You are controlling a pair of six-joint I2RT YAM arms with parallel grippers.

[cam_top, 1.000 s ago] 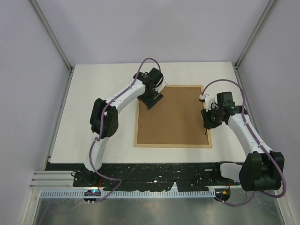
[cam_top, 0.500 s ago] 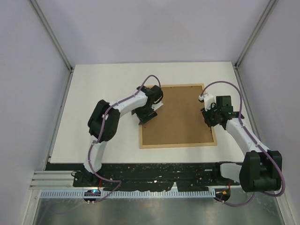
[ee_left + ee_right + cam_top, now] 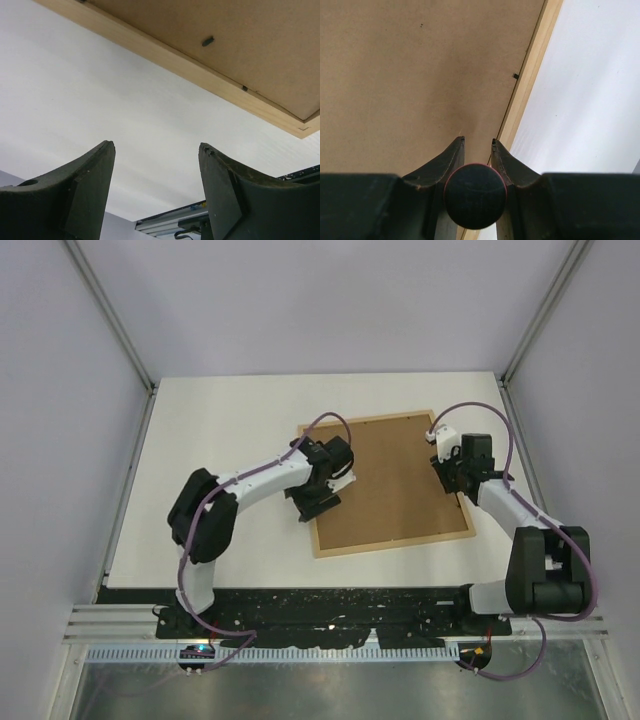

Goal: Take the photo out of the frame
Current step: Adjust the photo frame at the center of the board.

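The frame point(image 3: 392, 480) lies face down on the white table, brown fibreboard back up, turned askew. The photo is hidden under the backing. My left gripper point(image 3: 316, 503) is open and empty over the frame's left edge near its near-left corner; in the left wrist view the gripper point(image 3: 156, 146) hangs above bare table, beside the wood strip point(image 3: 165, 52). My right gripper point(image 3: 447, 470) is at the frame's right edge. In the right wrist view it point(image 3: 477, 142) is shut on the round, red-rimmed end of a screwdriver point(image 3: 475, 195), above the backing point(image 3: 395, 75) next to the wood strip point(image 3: 530, 85).
Small dark retaining tabs sit along the frame's inner edge, at least two in the left wrist view point(image 3: 208, 41) and one in the right wrist view point(image 3: 516, 76). White table point(image 3: 220, 440) extends left and behind the frame. Enclosure walls stand on three sides.
The frame has slid right and turned counter-clockwise. My left gripper moved nearer along the frame's left edge. My right gripper moved a little farther along the right edge.
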